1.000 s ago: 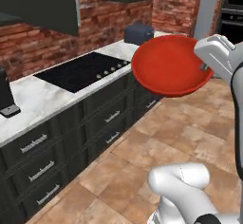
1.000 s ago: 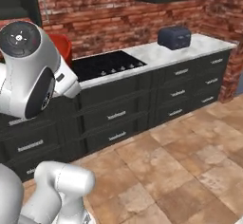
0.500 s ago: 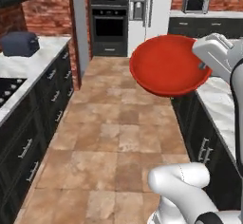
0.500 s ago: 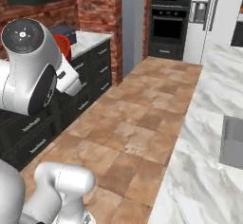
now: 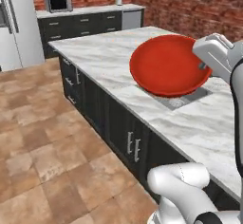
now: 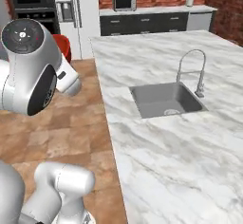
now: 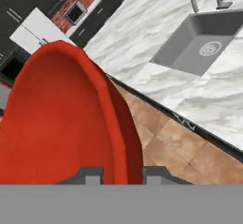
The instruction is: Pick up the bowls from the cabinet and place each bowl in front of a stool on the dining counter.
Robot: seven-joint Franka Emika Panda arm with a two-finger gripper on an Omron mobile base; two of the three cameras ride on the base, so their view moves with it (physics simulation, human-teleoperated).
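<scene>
A glossy red bowl (image 5: 166, 66) hangs tilted in the air over the floor beside the dining counter (image 5: 95, 52), in front of the steel sink (image 5: 182, 100). My gripper (image 5: 204, 68) is shut on the bowl's right rim. In the hand view the bowl (image 7: 57, 123) rises large at the left, its rim pinched in my gripper (image 7: 122, 173). Beyond it lie the white marble dining counter (image 7: 142, 33) and the sink (image 7: 204, 33). In the right base view a sliver of the bowl (image 6: 64, 47) peeks out behind the arm. The stools are out of view.
The faucet (image 6: 194, 71) stands at the sink (image 6: 166, 99) in the marble counter (image 6: 166, 161). Dark drawer fronts (image 5: 133, 142) line the island's near side. A white fridge (image 5: 19, 23), a microwave (image 5: 59, 2) on a back counter and an oven (image 6: 28, 0) stand beyond the brown tiled floor (image 5: 42, 147).
The whole picture has swung: the base has turned from the stove counter, past the oven and fridge, to face the island with the sink. The red bowl stays held in the gripper.
</scene>
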